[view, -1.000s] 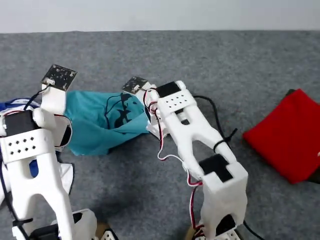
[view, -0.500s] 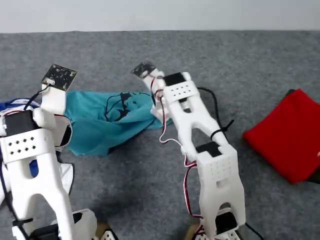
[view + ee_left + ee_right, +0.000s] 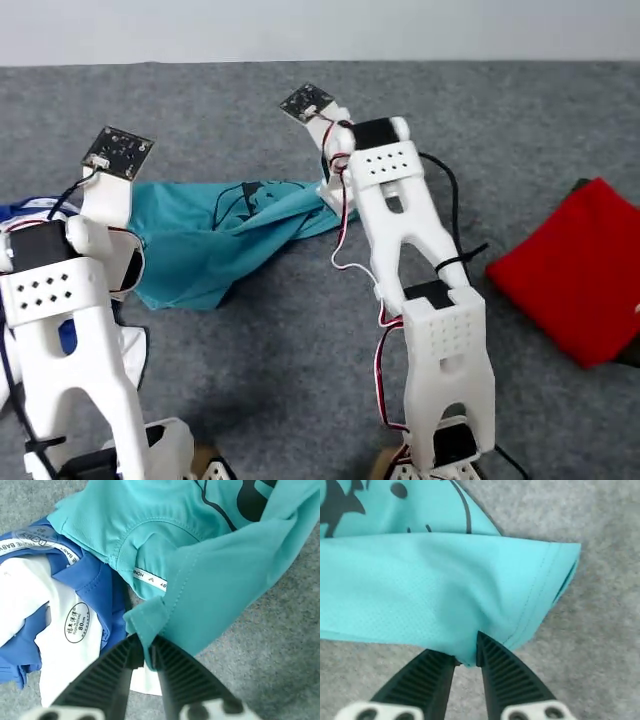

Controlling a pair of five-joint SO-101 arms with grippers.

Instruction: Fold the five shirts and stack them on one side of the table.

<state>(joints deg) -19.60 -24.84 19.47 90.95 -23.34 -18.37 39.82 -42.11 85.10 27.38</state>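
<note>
1. The teal shirt (image 3: 215,240) lies left of centre on the surface (image 3: 480,130), strung between the two arms. Its left end is at the left arm and its right end is held by the right arm near the middle.
2. The left fingers (image 3: 176,669) are almost closed, with only a thin tab of the shirt's edge pinched between their tips. The right fingers (image 3: 504,672) are just as nearly closed, on a fold of cloth beside a hemmed opening.
3. A blue-and-white shirt (image 3: 55,615) lies crumpled at the left edge, touching the teal one and partly under it. A folded red shirt (image 3: 575,265) sits well apart at the right edge.
4. Slipping is the first risk. Both holds take very little cloth right at the edge, so a harder pull along the shirt could draw the cloth out of either pair of tips and let that end drop.
5. The second risk is a bad spread. The middle of the shirt is bunched and folded over itself, so if it is laid down like this, creases would be folded into it.
6. The third risk is snagging. The left hold is just beside the blue-and-white shirt, so sliding the teal shirt sideways may drag that shirt along.
7. An uneven pull, with one arm leading, would probably twist the shirt and not flatten it.
</note>
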